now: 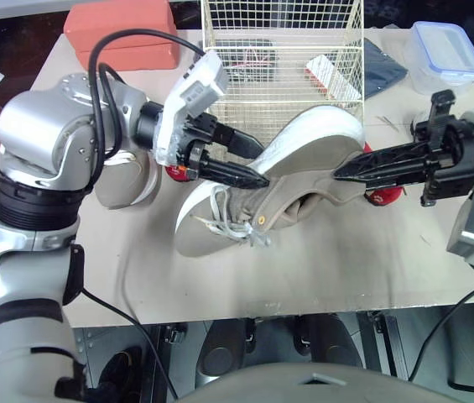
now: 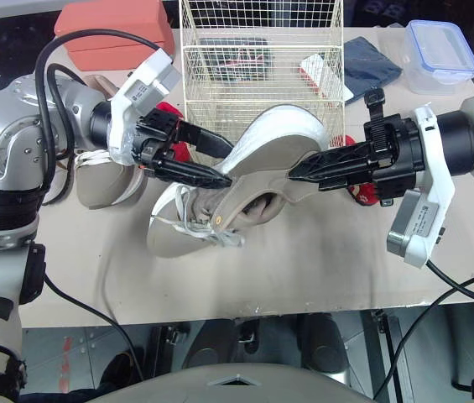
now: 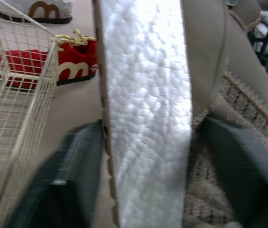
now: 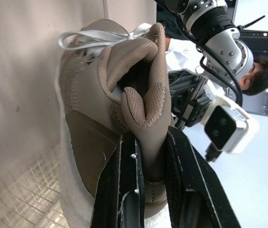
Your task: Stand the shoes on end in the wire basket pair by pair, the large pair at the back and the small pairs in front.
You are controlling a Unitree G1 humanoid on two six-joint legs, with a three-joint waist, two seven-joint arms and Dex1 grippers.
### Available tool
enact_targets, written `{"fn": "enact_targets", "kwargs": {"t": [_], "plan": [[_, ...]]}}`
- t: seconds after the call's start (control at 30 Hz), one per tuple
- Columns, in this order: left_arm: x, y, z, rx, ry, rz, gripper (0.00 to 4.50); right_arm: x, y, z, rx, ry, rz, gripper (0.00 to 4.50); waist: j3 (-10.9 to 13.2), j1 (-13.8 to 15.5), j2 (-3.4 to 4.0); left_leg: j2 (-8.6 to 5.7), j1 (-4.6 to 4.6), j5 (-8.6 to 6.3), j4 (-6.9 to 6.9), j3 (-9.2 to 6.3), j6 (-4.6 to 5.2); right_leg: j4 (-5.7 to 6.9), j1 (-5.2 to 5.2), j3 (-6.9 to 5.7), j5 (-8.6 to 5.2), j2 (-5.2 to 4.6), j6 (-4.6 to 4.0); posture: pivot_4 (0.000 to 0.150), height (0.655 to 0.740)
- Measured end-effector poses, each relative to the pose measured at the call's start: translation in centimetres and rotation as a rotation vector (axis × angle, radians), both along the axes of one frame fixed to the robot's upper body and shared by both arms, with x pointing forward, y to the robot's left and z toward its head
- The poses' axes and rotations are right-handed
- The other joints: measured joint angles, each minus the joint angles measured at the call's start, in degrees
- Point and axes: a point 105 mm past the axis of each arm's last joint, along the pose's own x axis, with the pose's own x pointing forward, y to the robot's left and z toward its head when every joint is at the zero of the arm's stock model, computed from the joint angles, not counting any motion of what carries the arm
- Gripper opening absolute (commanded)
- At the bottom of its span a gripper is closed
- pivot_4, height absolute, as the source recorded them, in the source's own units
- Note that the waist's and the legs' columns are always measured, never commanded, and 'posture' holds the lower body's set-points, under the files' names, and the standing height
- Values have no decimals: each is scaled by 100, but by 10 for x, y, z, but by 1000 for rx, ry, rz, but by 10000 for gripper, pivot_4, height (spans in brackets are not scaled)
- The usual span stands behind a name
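Gently rotate the large beige mesh sneaker with its white sole (image 1: 304, 159) before lowering it. The left gripper (image 1: 260, 166) is clamped across the sole edge, and the right gripper (image 1: 337, 175) pinches the padded heel collar. The sneaker hangs just in front of the cream wire basket (image 1: 283, 50). Its toe is low toward the robot's left and its heel raised to the right, so the long axis slants. You should lift it over the rim, then tip it upright at the back.
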Motion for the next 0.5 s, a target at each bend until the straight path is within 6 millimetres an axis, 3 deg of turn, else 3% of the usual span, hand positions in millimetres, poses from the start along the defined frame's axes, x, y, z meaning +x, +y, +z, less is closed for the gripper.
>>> {"fn": "enact_targets", "kwargs": {"t": [0.1, 0.17, 0.2, 0.23, 0.4, 0.43, 0.5], "plan": [[-1, -2, 0, -8, 17, -2, 14978, 0, -1, 2, 12, -13, 2, 0, 0, 1, 0, 0, 0, 0, 1, 0, 0, 0, 1, -1, 0, -2, 0, 1500, 7400], [0, -3, 0, -14, 23, -1, 13554, 0, 0, 3, 22, -12, -4, 9711, 0, 1, 0, 0, 0, 0, 1, 0, 0, 1, 1, 0, 0, -2, 0, 1500, 7400], [1, -3, -1, -17, 28, 1, 13190, 0, 0, 6, 41, -15, -4, 12231, 0, 1, 0, 0, 0, 0, 1, -1, 0, 1, 1, -1, 0, -2, 0, 1500, 7400], [2, -3, -2, -22, 36, 8, 12732, -2, -1, 12, 73, -26, -4, 18872, 1, 5, 1, 0, 0, 0, 1, -1, 0, 2, 1, -1, 0, -3, 0, 1500, 7400], [6, -8, -6, -49, 57, 24, 11186, -7, -9, 21, 167, -14, -20, 42649, 1, 11, 0, -1, -4, 0, 5, -6, 0, 1, 3, -3, 0, -7, 0, 1500, 7400], [8, -8, -6, -59, 56, 35, 11124, -6, -13, 21, 193, -4, -33, 45000, 1, 11, 0, -1, -4, 0, 5, -7, 0, 1, 3, -2, 0, -7, 0, 1500, 7400], [12, -12, -1, -124, 47, 58, 11119, -3, -31, 14, 254, 48, -99, 45000, 1, 44, -3, -2, -5, 0, 8, -24, 0, -9, 17, -7, 0, -10, 0, 1500, 7400]]}}
